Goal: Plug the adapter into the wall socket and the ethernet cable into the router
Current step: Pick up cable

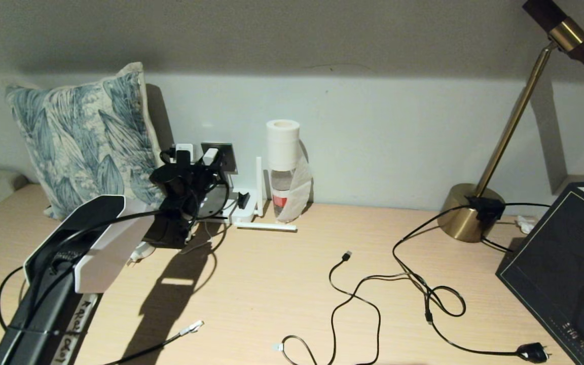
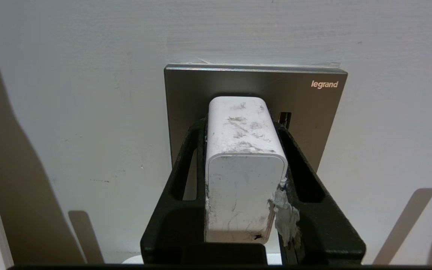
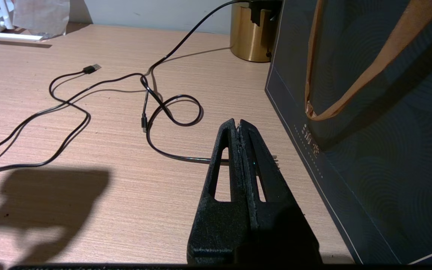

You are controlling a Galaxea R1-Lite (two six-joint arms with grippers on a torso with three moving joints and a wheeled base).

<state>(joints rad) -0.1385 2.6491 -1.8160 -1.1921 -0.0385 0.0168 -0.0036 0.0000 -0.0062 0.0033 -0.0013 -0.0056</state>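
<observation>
- Reads "legrand" in pale letters on the upper corner of the wall socket point(image 2: 255, 86), a grey metallic plate fixed to the pale wall.
- Handwritten black marks on a white strip along the left arm in the head view; not legible.
- Pale printed characters on the edge of the dark paper bag point(image 3: 369, 112) in the right wrist view; too small to read.
- Left gripper point(image 2: 244, 123) up at the wall, jaws clamped narrow on either side of the adapter point(image 2: 244, 157), a scuffed white block.
- Adapter's far end pressed against the socket plate, one dark slot showing just beside it; whether the prongs are fully seated cannot be told.
- A smear of whitish residue on the adapter's side where one finger point(image 2: 298, 165) meets it.
- Router point(image 1: 241, 205) flat on the table point(image 1: 271, 284) under the socket, one antenna upright, another lying on the table near a bottle point(image 1: 283, 167).
- Ethernet cable point(image 1: 170, 342) on the table near the front edge, clear connector free, well apart from the router.
- Right gripper point(image 3: 238, 125) well above the table beside the bag, jaws pressed together, holding nothing.
- Thin black USB cable point(image 1: 348, 299) looped mid-table; brass lamp point(image 1: 467, 210) at the back right.
</observation>
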